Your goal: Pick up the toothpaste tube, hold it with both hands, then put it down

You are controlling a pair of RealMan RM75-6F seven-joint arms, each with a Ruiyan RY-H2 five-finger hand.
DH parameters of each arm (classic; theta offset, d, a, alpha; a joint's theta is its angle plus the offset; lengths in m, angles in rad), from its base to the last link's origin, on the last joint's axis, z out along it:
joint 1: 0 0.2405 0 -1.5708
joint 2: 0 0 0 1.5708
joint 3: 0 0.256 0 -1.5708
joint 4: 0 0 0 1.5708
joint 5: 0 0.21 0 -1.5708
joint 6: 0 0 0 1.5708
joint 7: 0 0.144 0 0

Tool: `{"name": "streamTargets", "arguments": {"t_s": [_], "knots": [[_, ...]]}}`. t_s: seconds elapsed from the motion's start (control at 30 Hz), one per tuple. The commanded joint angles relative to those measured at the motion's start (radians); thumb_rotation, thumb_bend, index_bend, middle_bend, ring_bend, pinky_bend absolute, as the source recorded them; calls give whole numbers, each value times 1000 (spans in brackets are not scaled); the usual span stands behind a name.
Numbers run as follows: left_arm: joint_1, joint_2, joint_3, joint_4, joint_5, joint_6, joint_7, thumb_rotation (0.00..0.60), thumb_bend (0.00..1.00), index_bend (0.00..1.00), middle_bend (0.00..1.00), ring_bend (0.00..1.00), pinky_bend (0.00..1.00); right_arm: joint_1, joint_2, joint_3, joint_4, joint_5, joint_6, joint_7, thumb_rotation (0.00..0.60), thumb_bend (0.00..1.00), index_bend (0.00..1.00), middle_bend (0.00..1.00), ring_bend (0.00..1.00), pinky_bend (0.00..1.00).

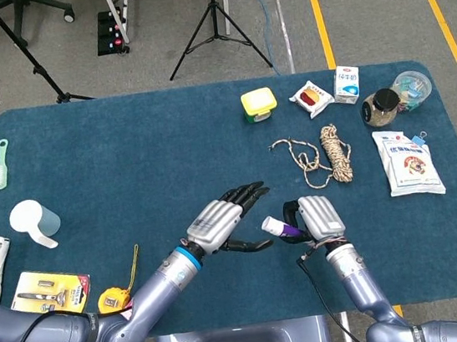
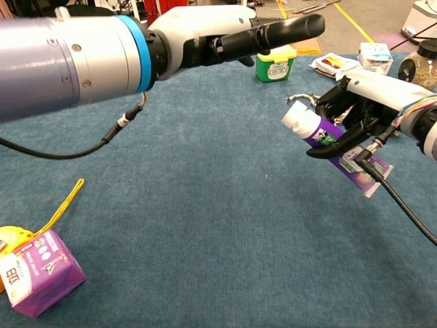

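Blue felt covers the table (image 1: 110,170), with clutter lying toward its edges. Over the near middle, the left hand (image 1: 223,222) hovers with fingers stretched out nearly straight, apart and holding nothing, just left of the tube. The right hand (image 1: 319,218) curls its fingers around the purple body of the toothpaste tube (image 2: 328,140), lifted off the cloth, white cap (image 2: 295,116) pointing left. Likely light, soft and squeezable, the tube is best taken near the stiffer cap end.
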Motion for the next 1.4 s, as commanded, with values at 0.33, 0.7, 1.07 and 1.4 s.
{"name": "streamTargets", "arguments": {"t_s": [0.33, 0.7, 1.07, 1.4], "knots": [[12, -47, -49, 66, -7, -96, -85, 0, 0, 0, 0, 0, 0, 19, 18, 52, -53, 103, -60, 77, 600, 382, 730, 950, 984, 984], [29, -113, -111, 135, 3, -145, -205, 0, 0, 0, 0, 0, 0, 28, 34, 74, -68, 124, -98, 173, 600, 392, 730, 950, 984, 984], [24, -170, -152, 183, -17, -160, -230, 0, 0, 0, 0, 0, 0, 51, 32, 83, -77, 150, -113, 196, 600, 401, 731, 950, 985, 984], [6, -211, -172, 204, -33, -158, -209, 0, 0, 0, 0, 0, 0, 76, 32, 103, -93, 196, -117, 202, 600, 416, 732, 956, 991, 986]]}}
